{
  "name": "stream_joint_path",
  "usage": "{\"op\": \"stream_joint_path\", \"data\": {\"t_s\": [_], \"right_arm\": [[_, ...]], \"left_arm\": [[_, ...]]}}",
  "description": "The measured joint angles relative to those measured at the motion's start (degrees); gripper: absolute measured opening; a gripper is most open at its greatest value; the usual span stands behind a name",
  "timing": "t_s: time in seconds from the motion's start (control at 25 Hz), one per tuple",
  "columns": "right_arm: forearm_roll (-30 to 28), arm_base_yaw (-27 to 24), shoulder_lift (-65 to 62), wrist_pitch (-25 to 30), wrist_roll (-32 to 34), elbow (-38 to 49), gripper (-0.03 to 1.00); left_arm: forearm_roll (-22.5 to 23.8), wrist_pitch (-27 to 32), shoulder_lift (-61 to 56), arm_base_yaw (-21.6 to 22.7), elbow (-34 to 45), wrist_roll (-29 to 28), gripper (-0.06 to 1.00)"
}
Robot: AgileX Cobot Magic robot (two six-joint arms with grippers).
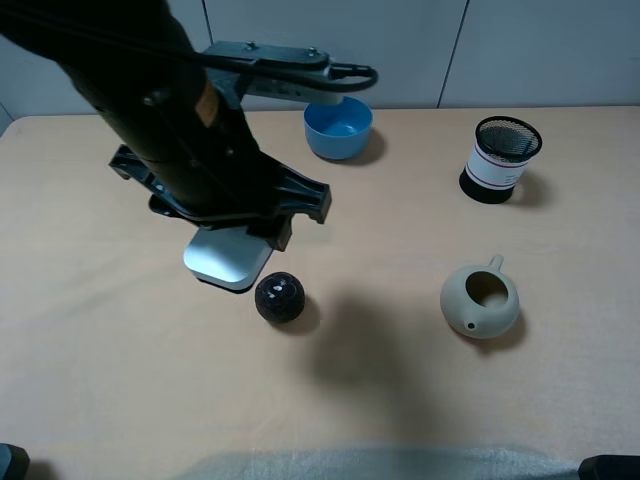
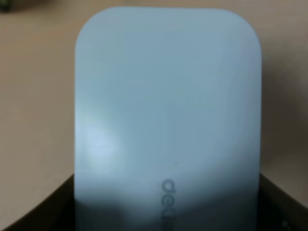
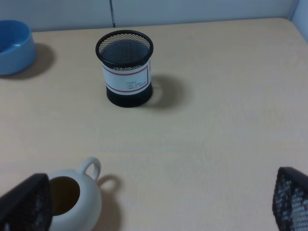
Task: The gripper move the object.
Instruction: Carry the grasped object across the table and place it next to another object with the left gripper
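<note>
Left pincer (image 2: pixel 161 209) was pinching the slab (image 1: pixel 226 260) by its sides, left of centre over the table (image 1: pixel 400 400), with the ball (image 1: pixel 279 297) just beside it. The grip looked shallow. The slab could have slipped free, or clipped the ball and sent it rolling.

Overhead feed: I log a pale tan tabletop (image 1: pixel 400 400) backed by grey wall panels (image 1: pixel 520 50).

- Round blue plastic bowl (image 1: pixel 338 127): far edge, near the middle, upright.
- Black wire-mesh cylindrical cup with a white, red-lined label (image 1: pixel 503 158): far right, upright, well apart from the bowl.
- Beige rounded ceramic teapot with a small loop handle (image 1: pixel 480 300): right side, nearer me than the cup, its mouth open to the top, lidless.
- Glossy black ball (image 1: pixel 279 297): left of centre, well apart from the teapot.

Right wrist feed agrees — cup standing beyond the teapot, bowl off to one side. Label print too small for me to read.
</note>
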Motion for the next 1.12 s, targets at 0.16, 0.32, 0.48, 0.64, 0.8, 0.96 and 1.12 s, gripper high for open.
{"op": "stream_joint_path", "data": {"t_s": [0.16,0.32,0.48,0.64,0.8,0.96,1.12], "right_arm": [[0.0,0.0,0.0,0.0,0.0,0.0,0.69],[0.0,0.0,0.0,-0.07,0.0,0.0,0.69],[0.0,0.0,0.0,-0.07,0.0,0.0,0.69],[0.0,0.0,0.0,-0.07,0.0,0.0,0.69],[0.0,0.0,0.0,-0.07,0.0,0.0,0.69],[0.0,0.0,0.0,-0.07,0.0,0.0,0.69],[0.0,0.0,0.0,-0.07,0.0,0.0,0.69]], "left_arm": [[0.55,0.13,4.41,-3.02,-3.63,-0.05,0.63],[0.63,0.13,7.43,-5.65,-5.35,-0.05,0.63],[0.8,-0.11,9.35,-7.63,-5.53,-0.05,0.63],[1.93,-1.25,10.86,-8.91,-5.65,-0.17,0.63],[2.96,-3.63,12.69,-9.05,-5.9,-0.37,0.63],[3.1,-6.68,15.54,-9.05,-5.9,-0.43,0.63],[3.24,-9.65,17.97,-9.05,-5.94,-0.49,0.63]]}}
